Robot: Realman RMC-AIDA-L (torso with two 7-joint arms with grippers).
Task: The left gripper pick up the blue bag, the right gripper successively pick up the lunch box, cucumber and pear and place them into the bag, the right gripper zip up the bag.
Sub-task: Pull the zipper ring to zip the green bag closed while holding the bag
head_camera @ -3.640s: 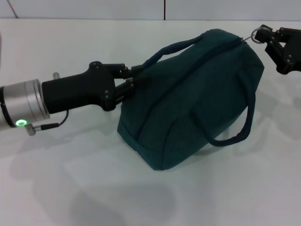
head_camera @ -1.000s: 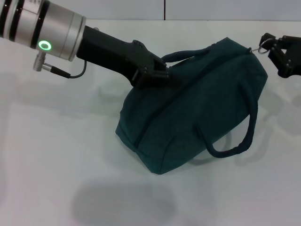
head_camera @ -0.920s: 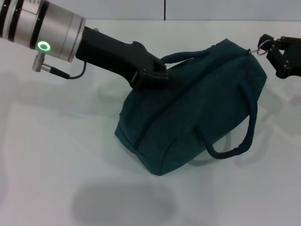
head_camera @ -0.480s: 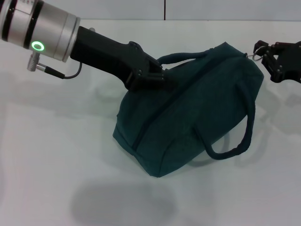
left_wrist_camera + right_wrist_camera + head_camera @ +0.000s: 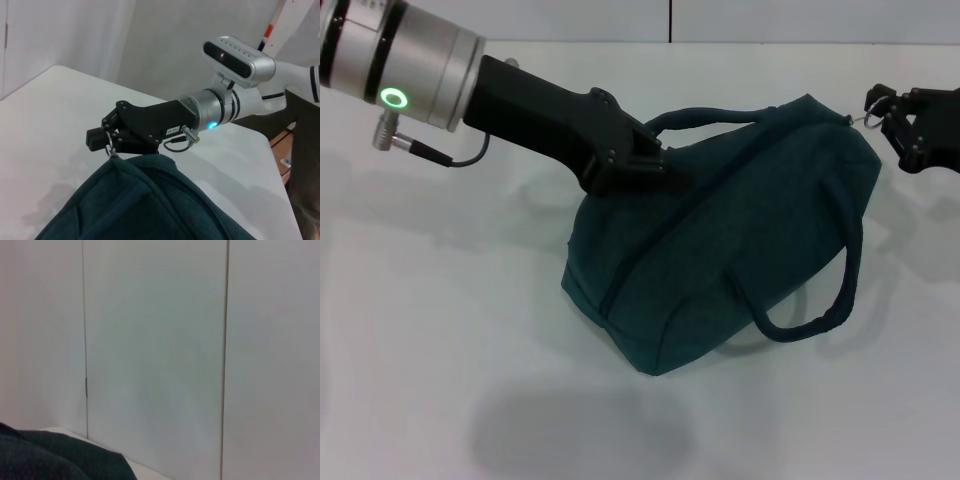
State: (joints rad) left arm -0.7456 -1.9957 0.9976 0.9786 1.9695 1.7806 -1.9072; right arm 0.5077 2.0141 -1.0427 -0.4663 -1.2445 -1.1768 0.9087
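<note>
The blue bag (image 5: 720,250) lies zipped near the middle of the desk (image 5: 440,350), nearer its far edge. We judge it soft and slouchy, best held by its cord handles or zip end. Our left gripper (image 5: 655,172) presses at the far handle; we cannot tell its jaws. Our right gripper (image 5: 892,112) pinches the ring pull (image 5: 868,107), by the far right edge.

I see the blue bag (image 5: 740,240) as matt woven cloth, soft and creased, with thick cord handles and a small metal ring pull (image 5: 868,112) at its end. My left hand (image 5: 655,170) looks like matt black plastic behind a brushed silver metal wrist. The right hand (image 5: 895,120) is matt black too. The bench (image 5: 440,360) is smooth, white, faintly glossy.
</note>
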